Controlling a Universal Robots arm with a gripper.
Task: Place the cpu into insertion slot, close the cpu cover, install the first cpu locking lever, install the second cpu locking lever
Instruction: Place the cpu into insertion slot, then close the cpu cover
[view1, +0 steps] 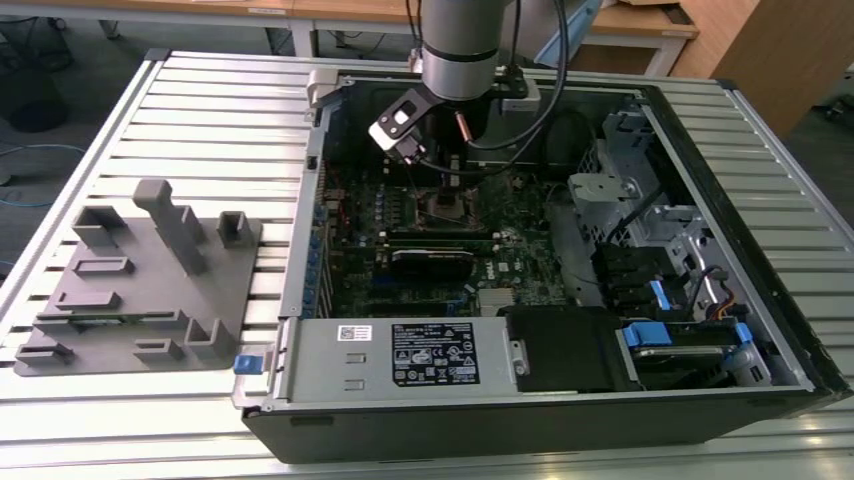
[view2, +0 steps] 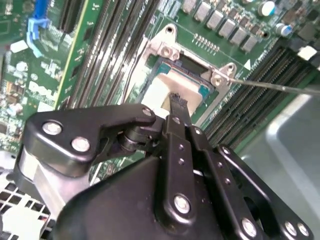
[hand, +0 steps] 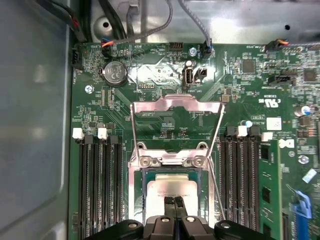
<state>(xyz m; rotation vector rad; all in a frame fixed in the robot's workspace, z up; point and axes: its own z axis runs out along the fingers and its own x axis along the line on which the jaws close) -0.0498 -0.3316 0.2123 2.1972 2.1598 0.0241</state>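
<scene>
— Where's the flat silver-grey square chip?
— In the silvery-rimmed square socket on the green board (thin silvery frame lid open). The black pincer is squeezed together, holding nothing, tips over the chip.

Bright glare on the slatted table, deep shadow inside the computer case, washed-out white on the cpu.

Slatted table, PC case, grey jig
</scene>
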